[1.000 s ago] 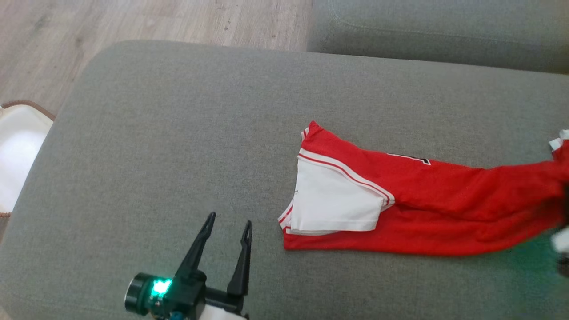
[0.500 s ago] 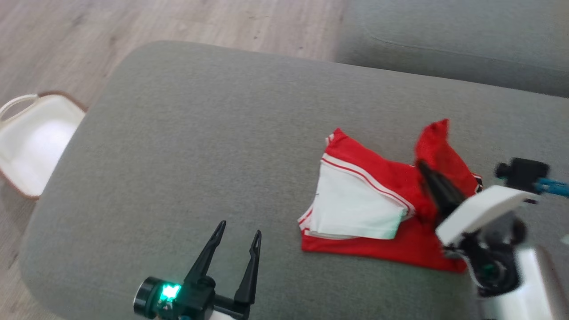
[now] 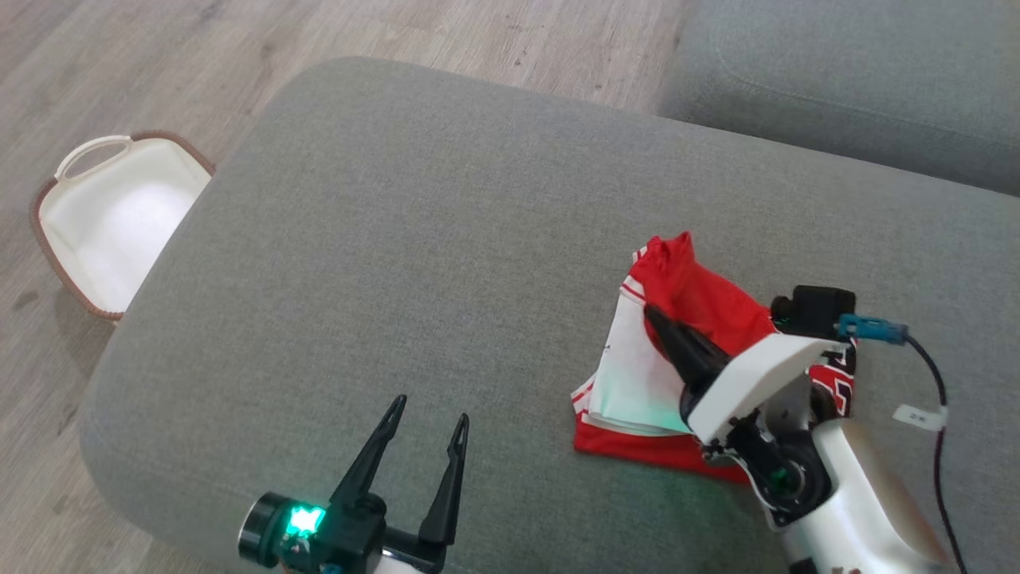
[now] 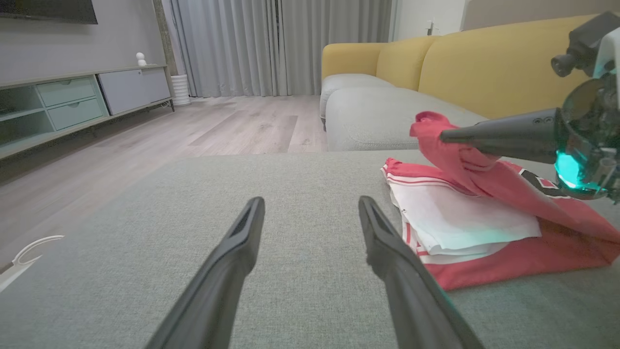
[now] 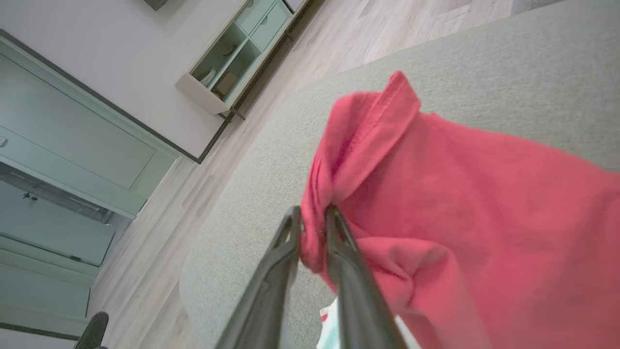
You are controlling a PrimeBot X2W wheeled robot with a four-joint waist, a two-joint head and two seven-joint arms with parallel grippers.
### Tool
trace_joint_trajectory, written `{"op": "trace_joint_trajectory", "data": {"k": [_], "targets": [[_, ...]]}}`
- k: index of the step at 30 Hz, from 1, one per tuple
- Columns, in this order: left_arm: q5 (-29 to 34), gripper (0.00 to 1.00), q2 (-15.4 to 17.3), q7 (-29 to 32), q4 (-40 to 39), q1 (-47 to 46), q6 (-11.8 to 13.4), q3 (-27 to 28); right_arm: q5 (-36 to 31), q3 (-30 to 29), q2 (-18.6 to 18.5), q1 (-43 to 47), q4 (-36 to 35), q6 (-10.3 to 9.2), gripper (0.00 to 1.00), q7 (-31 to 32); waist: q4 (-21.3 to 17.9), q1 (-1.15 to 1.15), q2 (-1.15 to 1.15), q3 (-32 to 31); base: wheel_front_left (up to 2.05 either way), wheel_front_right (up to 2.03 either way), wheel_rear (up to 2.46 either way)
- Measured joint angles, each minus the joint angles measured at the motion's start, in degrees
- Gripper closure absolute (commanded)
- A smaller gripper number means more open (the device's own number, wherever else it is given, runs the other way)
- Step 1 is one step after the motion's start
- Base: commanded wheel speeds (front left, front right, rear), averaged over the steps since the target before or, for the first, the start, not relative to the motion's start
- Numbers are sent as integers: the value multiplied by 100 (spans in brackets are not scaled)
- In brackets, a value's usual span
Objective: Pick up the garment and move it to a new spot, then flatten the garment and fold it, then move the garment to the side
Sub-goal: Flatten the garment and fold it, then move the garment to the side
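The garment (image 3: 637,375), red with a white panel and striped trim, lies partly folded on the grey cushion (image 3: 446,239) at the right. My right gripper (image 3: 649,311) hovers over it and pinches a raised red fold (image 5: 368,126) between nearly closed fingers (image 5: 314,213), a little above the white panel. In the left wrist view the same fold (image 4: 436,131) hangs from the right gripper's dark tip (image 4: 443,136), with the rest of the garment (image 4: 484,228) flat beneath. My left gripper (image 3: 429,408) stands open and empty near the cushion's front edge, left of the garment (image 4: 310,199).
A white basket (image 3: 119,215) with a brown rim sits on the wood floor left of the cushion. A second grey seat (image 3: 861,80) lies at the far right, a yellow sofa back (image 4: 484,63) behind it. A cable (image 3: 932,383) trails from my right wrist.
My right gripper has carried the red end of the garment leftward over the white panel, doubling it up. The head camera has shifted. The left gripper stays open in place.
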Motion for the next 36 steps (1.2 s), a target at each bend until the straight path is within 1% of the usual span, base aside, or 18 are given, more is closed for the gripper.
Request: {"op": "trace_joint_trajectory", "data": {"k": [1,4,7,12,18,20,23,24,26,29,33,36], "targets": [[0,0,0,0,0,0,0,0,0,0,0,0,0,0,0,0,0,0,0,0,0,0,0],[4,0,-7,0,0,1,-7,37,62,153,1,-109,85,0,0,-143,-39,0,0,19,0,0,0],[4,0,-10,0,3,3,-7,116,141,204,0,-138,-14,0,0,-308,-151,0,0,5,0,0,0],[4,0,-14,0,14,24,11,199,-89,-53,-35,-70,-413,0,0,-628,-455,0,0,-96,0,0,0],[-2,0,-22,0,-4,205,88,399,-725,-469,-535,503,-968,0,0,-1276,-883,0,0,-318,0,0,0],[-3,0,-19,0,-3,298,109,450,-845,-550,-589,754,-1071,0,0,-1521,-1042,0,0,-382,0,0,0],[-21,0,-31,0,-16,370,129,565,-1124,-508,-779,1117,-1188,0,0,-2037,-1256,0,0,-475,0,0,0],[-49,0,-40,0,-27,381,130,600,-1345,-405,-933,1222,-1203,0,0,-2264,-1315,0,0,-510,0,0,0],[-63,0,-62,0,-73,433,137,728,-1567,-407,-1048,1432,-1125,0,0,-2664,-1419,0,0,-598,0,0,0],[-108,0,-140,0,-209,760,163,917,-1779,-311,-1062,1758,-865,0,0,-3082,-1564,-1,0,-735,0,0,0],[-65,0,-185,0,-335,1214,126,1104,-2063,-319,-1051,2092,-482,0,0,-3327,-1694,-1,0,-898,0,0,0],[93,0,-216,0,-366,1332,92,1172,-2236,-377,-993,2210,-313,0,0,-3374,-1726,-1,0,-977,0,0,0]]}}
